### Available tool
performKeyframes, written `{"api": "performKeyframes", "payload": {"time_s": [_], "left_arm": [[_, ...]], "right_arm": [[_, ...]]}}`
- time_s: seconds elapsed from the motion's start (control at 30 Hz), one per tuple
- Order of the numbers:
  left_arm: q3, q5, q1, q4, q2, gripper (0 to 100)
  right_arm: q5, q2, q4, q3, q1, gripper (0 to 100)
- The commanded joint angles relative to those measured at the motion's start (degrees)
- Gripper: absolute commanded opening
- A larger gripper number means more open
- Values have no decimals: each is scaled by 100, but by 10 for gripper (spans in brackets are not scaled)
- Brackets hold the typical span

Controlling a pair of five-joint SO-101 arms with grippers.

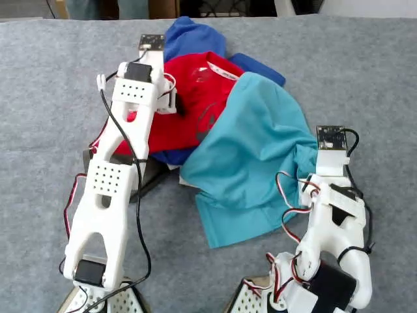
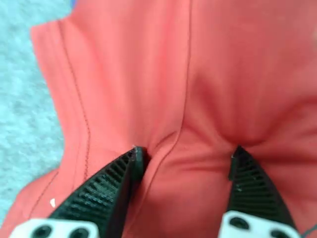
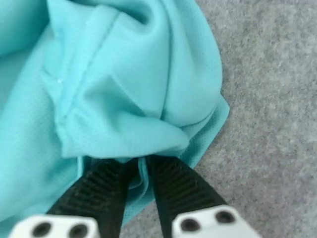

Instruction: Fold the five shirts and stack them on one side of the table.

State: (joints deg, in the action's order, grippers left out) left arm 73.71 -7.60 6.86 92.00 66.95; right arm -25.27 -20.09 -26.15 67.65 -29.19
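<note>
A heap of shirts lies at the table's middle: a red shirt point(image 1: 195, 98) over a blue shirt point(image 1: 189, 36), and a teal shirt point(image 1: 254, 150) draped toward the right. My left gripper point(image 2: 187, 153) stands open, both fingertips point(image 2: 133, 158) pressed down into the red shirt point(image 2: 198, 74), which wrinkles between them; in the high view it sits at that shirt's left part point(image 1: 171, 98). My right gripper point(image 3: 139, 162) is shut on a fold at the edge of the teal shirt point(image 3: 124, 99), at the heap's right side point(image 1: 306, 177).
A dark grey piece point(image 1: 151, 175) lies partly under the left arm, with a white scrap point(image 1: 186, 179) beside it. Grey table cover point(image 1: 365, 78) stretches bare to the right, the far left and the front middle. Both arm bases stand at the near edge.
</note>
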Motion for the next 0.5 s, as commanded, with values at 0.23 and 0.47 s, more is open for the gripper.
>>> {"api": "performKeyframes", "payload": {"time_s": [0.23, 0.47], "left_arm": [[259, 360, 75, 229, 360, 34], [347, 360, -1015, 527, 299, 29]], "right_arm": [[-44, -110, 97, 13, 53, 14], [-44, -110, 97, 13, 53, 14]]}}
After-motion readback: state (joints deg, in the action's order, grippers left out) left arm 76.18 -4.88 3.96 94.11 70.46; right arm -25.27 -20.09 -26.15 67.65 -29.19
